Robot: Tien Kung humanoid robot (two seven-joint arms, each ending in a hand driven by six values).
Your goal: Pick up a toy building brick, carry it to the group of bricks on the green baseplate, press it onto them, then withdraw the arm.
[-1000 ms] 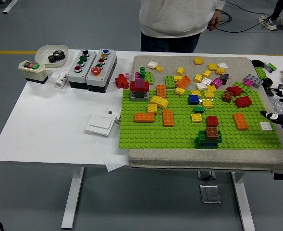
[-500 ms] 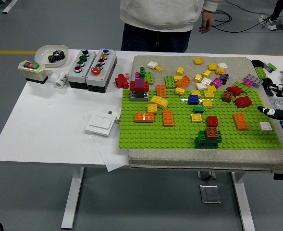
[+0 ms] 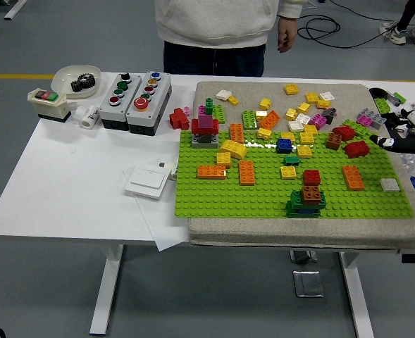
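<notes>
Studded green baseplate [image 3: 263, 197] under blocky, glossy bricks [image 3: 305, 193]

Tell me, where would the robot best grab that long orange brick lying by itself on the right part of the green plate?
Probably across the long orange brick's two long sides, from above: it lies flat with bare green baseplate around it, leaving room for fingers.

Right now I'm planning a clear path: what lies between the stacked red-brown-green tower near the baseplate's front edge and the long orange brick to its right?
In the head view, only bare green baseplate studs lie between the tower and the long orange brick.
</notes>
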